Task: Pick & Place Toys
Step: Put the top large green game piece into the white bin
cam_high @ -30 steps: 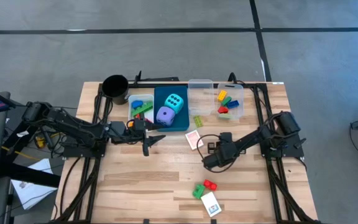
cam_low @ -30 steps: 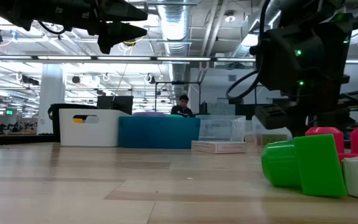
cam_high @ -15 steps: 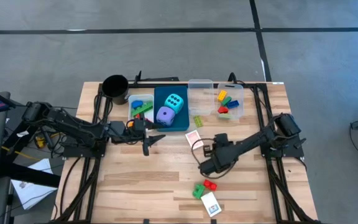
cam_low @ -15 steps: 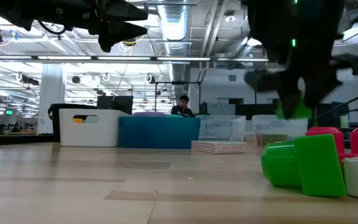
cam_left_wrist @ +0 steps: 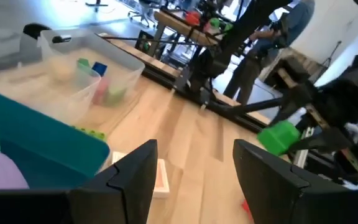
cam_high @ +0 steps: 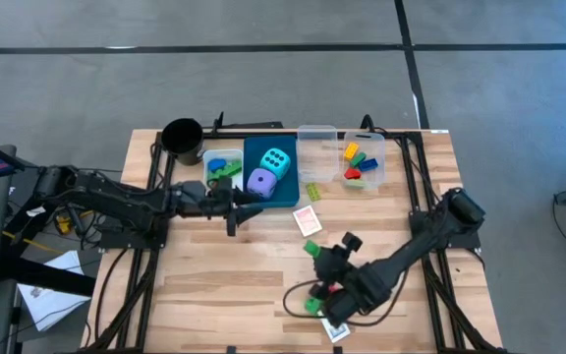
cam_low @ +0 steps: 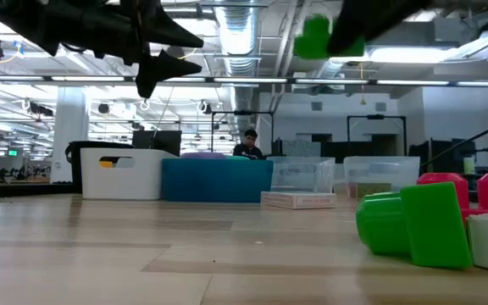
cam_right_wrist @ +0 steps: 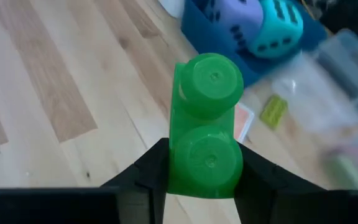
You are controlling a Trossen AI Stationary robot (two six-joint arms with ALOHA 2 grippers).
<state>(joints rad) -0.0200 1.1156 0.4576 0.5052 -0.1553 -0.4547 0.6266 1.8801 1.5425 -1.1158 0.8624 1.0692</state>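
- You are looking at a bright green brick (cam_right_wrist: 205, 127) sitting between dark fingers (cam_right_wrist: 148, 171).
- A cyan die (cam_high: 277, 161) is showing dark dots; a purple die (cam_high: 260, 182) is lying beside it in a blue bin (cam_high: 255, 149).
- A red brick (cam_low: 444, 184) is showing behind another green brick (cam_low: 413, 224).

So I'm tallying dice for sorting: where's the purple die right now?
In the high view the purple die sits in the blue bin at the table's far edge, just in front of the cyan die.
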